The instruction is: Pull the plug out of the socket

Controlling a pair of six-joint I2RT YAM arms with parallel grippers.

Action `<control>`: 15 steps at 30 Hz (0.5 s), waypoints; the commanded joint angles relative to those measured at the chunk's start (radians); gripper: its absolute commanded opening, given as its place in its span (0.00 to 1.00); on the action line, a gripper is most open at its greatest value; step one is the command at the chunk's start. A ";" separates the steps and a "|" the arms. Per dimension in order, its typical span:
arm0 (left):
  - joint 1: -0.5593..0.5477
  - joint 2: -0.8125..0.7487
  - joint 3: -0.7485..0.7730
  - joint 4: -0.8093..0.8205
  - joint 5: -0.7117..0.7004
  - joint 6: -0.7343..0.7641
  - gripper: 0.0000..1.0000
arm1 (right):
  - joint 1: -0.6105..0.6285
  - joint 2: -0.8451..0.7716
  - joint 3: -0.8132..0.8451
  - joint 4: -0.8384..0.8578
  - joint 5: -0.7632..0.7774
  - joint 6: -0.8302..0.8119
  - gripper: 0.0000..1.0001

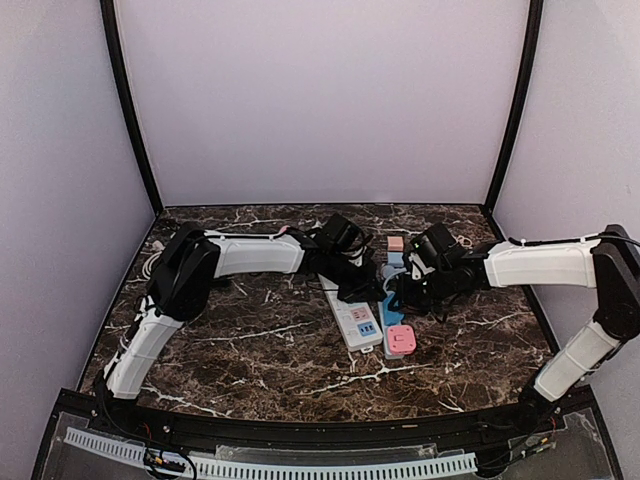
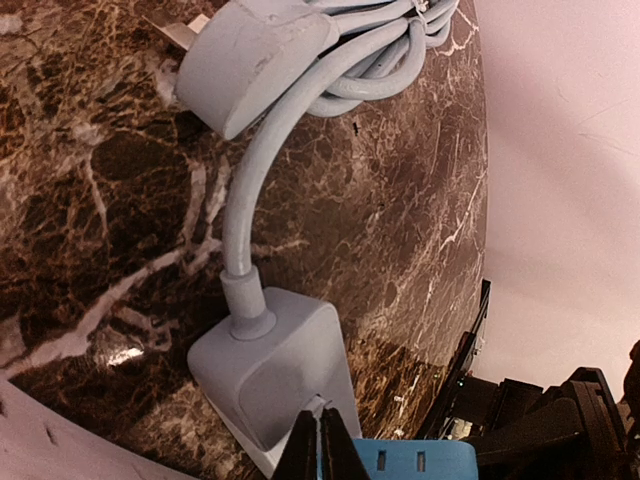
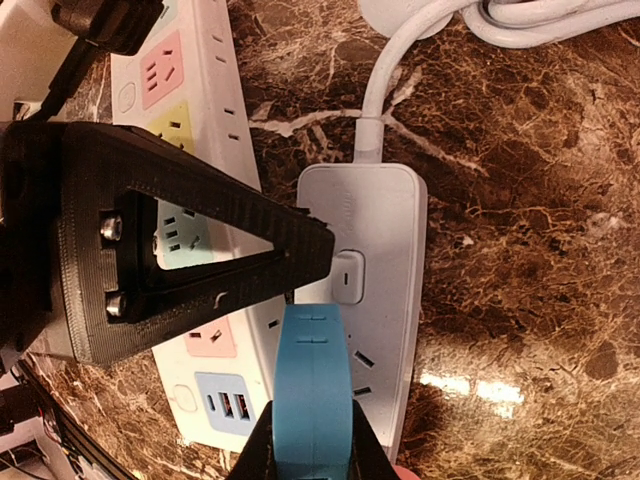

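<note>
Our right gripper (image 3: 312, 435) is closed narrowly on the blue plug (image 3: 312, 360), which appears still seated in the white power strip (image 3: 385, 210) at mid-table, just beside a second strip (image 3: 185, 70) with coloured outlets. Our left gripper (image 2: 320, 440) has its fingers pinched together on nothing, tips pressing down near the white strip's cord end. We judge the pull should go straight up off the strip's face, without rocking, while the left presses firmly so the strip neither lifts nor slides
</note>
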 commanded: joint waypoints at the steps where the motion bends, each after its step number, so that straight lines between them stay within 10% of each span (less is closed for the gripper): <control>1: -0.006 0.007 0.048 -0.062 -0.029 0.011 0.04 | 0.019 0.028 0.004 -0.034 -0.028 -0.007 0.00; 15: -0.025 0.042 0.066 -0.243 -0.113 0.090 0.02 | -0.025 0.009 0.028 0.039 -0.050 0.001 0.00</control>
